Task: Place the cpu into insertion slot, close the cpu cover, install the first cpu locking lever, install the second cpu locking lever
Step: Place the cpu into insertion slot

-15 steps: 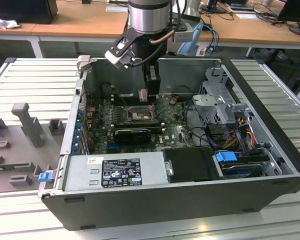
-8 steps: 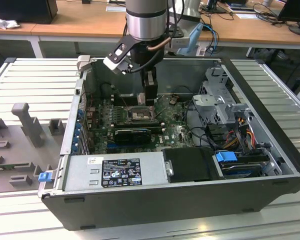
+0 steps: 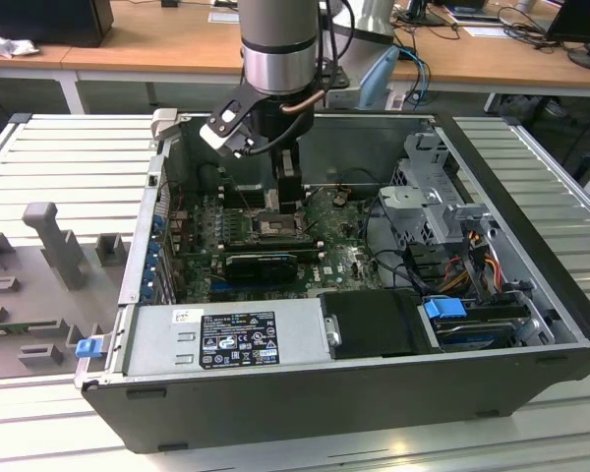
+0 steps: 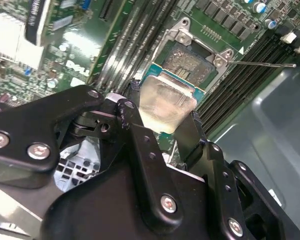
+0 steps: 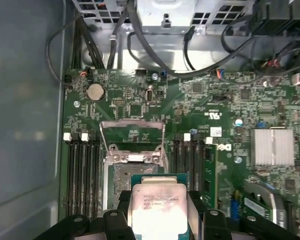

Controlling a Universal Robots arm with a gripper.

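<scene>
Clamping the pale silver square cpu [image 5: 157, 210], jaws hover near the insertion slot [image 5: 122, 175].

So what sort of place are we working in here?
Probably a robotics lab or office workshop: an opened desktop computer case sits on a slatted metal table, with wooden desks carrying cables behind. The gripper holds the cpu over the motherboard.

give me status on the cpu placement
fingers shut on cpu. cpu at insertion slot, not seated. cpu cover raised open, nothing seen over slot.
</scene>
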